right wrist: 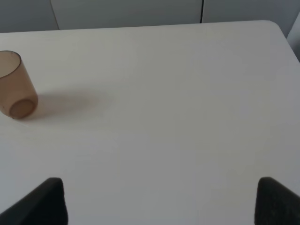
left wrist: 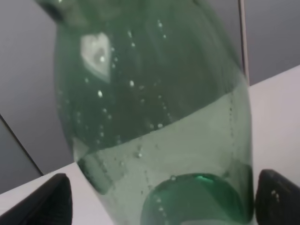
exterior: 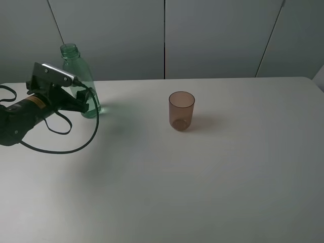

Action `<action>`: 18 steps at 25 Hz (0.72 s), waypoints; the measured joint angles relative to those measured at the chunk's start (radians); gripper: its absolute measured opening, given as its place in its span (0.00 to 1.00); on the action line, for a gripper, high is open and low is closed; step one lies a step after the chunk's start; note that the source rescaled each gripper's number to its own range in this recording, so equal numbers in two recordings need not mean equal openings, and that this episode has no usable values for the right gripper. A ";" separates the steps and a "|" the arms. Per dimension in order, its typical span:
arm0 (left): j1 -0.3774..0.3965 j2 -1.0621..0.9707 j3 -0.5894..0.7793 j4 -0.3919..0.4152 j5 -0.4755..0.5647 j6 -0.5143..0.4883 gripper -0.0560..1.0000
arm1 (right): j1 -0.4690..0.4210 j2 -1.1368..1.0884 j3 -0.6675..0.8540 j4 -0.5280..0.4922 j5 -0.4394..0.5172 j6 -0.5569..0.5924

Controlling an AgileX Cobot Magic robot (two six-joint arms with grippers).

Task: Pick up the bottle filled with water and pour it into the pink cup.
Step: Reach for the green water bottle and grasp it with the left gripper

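Bottle [exterior: 76, 63] straddled by left claw [left wrist: 161, 201].
Claw gapes wide, clear of both flanks, gripping nothing; bottle upright at the surface's [exterior: 202, 192] far left, cup [exterior: 181, 110] well to its right; right claw [right wrist: 161, 201] spread, empty.

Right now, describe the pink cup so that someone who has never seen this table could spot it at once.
Start at the white table and look near its middle, well to the right of the green bottle at the back left. The pink cup stands upright there alone. Unlike the tall green bottle, it is short, translucent brownish-pink, open-topped and handleless.
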 joint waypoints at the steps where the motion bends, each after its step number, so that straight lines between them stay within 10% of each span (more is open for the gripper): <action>1: 0.000 0.014 -0.008 0.002 0.000 0.000 1.00 | 0.000 0.000 0.000 0.000 0.000 0.000; 16: 0.001 0.155 -0.170 0.054 -0.002 -0.006 1.00 | 0.000 0.000 0.000 0.000 0.000 0.000; 18: 0.001 0.165 -0.180 0.058 -0.004 -0.022 0.88 | 0.000 0.000 0.000 0.000 0.000 0.000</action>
